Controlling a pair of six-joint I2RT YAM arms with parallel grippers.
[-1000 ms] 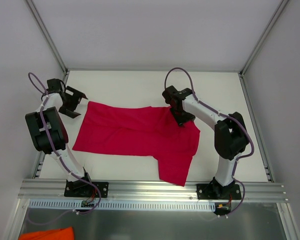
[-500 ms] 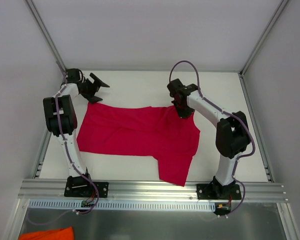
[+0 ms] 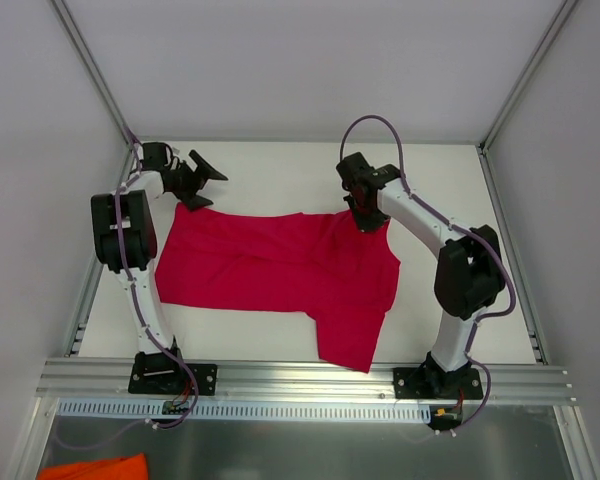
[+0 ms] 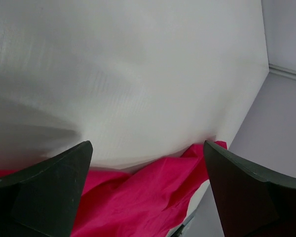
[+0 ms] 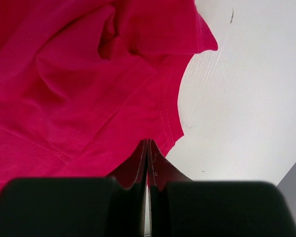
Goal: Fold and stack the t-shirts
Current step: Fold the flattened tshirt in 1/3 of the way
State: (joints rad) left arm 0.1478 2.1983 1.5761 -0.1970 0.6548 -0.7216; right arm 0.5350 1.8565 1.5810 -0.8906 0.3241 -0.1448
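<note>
White table [image 3: 280, 165], red t-shirt [image 3: 270, 265] spread out, left jaws gaping by its corner — right jaws closed, empty, above its edge.

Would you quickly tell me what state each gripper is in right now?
Left gripper: open, holding nothing.
Right gripper: closed, holding nothing.

Looks over white bench [image 4: 138, 74] past left tool [image 4: 147, 145], spread wide (dark fingers [image 4: 44, 192] in both lower corners); frames rumpled crimson t-shirt [image 4: 148, 192] between them, beside grey wall [image 4: 281, 118].

Plain crimson-red t-shirt [image 3: 270, 265], white table [image 3: 280, 170], grey walls [image 3: 310, 70]
</note>
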